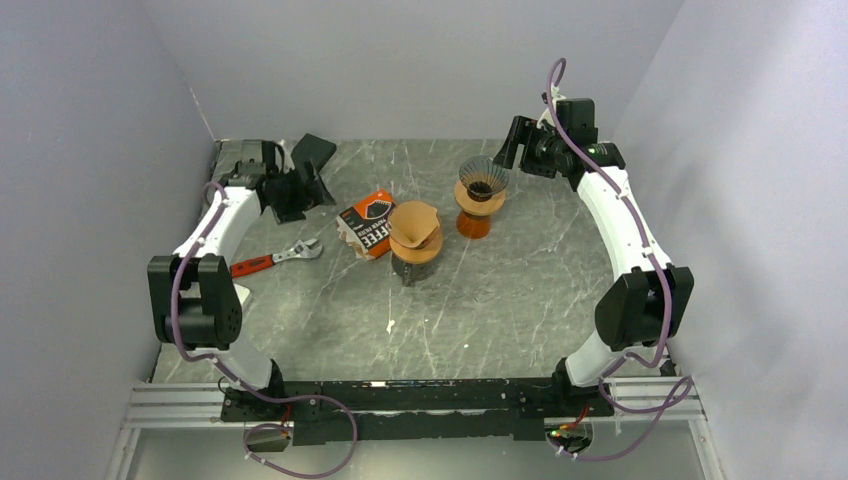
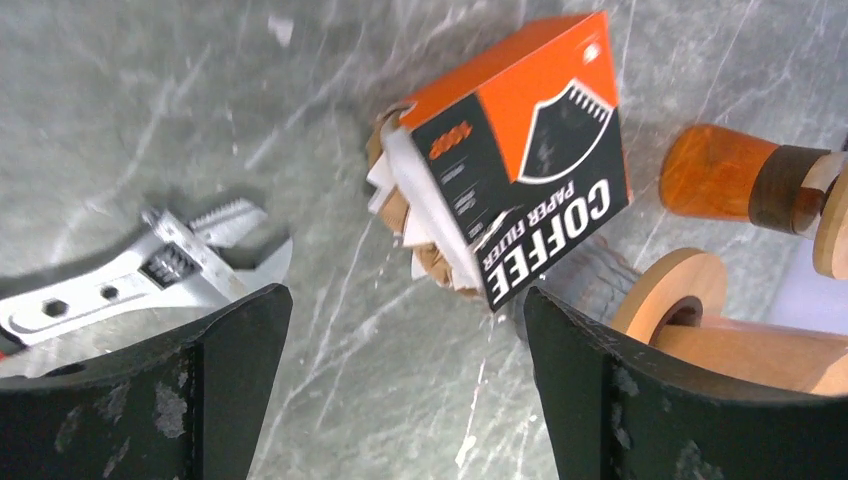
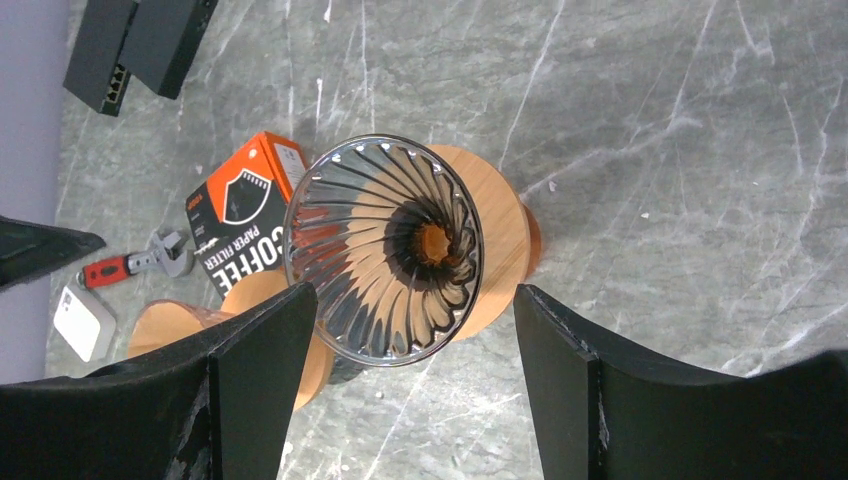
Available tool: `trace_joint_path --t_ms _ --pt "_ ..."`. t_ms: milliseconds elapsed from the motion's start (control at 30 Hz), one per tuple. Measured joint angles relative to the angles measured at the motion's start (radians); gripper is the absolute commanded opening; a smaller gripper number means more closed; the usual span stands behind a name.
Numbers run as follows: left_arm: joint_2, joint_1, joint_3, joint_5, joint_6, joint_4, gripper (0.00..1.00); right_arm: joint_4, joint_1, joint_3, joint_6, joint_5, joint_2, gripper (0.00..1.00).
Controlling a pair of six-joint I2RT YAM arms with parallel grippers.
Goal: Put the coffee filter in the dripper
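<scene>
the step in hand reads as the fetch: one filter already sits in the other dripper, but the glass dripper on its wooden stand shows bare ribbed walls down to the hole. it stands on the tabletop a little apart from the coffee filter box, on the right arm's side of the box. the box lies on its side with its open end toward the left arm, and the paper filters, brown and white, spill a little out of that end. the left pincer hangs above and just short of that open end, spread wide and holding nothing. the right pincer hangs over the dripper, on the far side of it from the box, also spread and empty. a tan cone on a dark base stands just beside the box, between box and dripper; it is the paper filter in the other dripper. a wrench lies near the box on the left arm's side. the next move likely falls to the left pincer: drop to the box mouth, pinch one filter edge only, and draw it out without dragging the light box along.
</scene>
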Motion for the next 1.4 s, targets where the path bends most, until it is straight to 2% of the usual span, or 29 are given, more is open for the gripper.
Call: trace_joint_path --t_ms 233,367,533,633,767,1067,1400 --pt "-0.013 0.077 -0.240 0.171 -0.127 0.118 0.81 0.033 0.000 -0.023 0.014 -0.023 -0.023 0.77" --pt "-0.013 0.101 -0.316 0.246 -0.210 0.227 0.71 0.041 0.000 -0.023 0.023 -0.038 -0.023 0.77" --pt "0.027 0.113 -0.333 0.307 -0.288 0.375 0.64 0.045 0.000 -0.023 0.033 -0.053 -0.023 0.77" --pt "0.081 0.113 -0.332 0.326 -0.319 0.443 0.51 0.048 0.000 -0.023 0.036 -0.056 -0.023 0.77" --pt "0.155 0.113 -0.331 0.344 -0.349 0.508 0.41 0.049 0.000 -0.024 0.037 -0.065 -0.023 0.77" --pt "0.209 0.113 -0.332 0.364 -0.422 0.642 0.31 0.056 0.000 -0.037 0.037 -0.067 -0.023 0.77" --pt "0.276 0.103 -0.329 0.370 -0.460 0.703 0.30 0.056 0.000 -0.037 0.035 -0.051 -0.023 0.77"
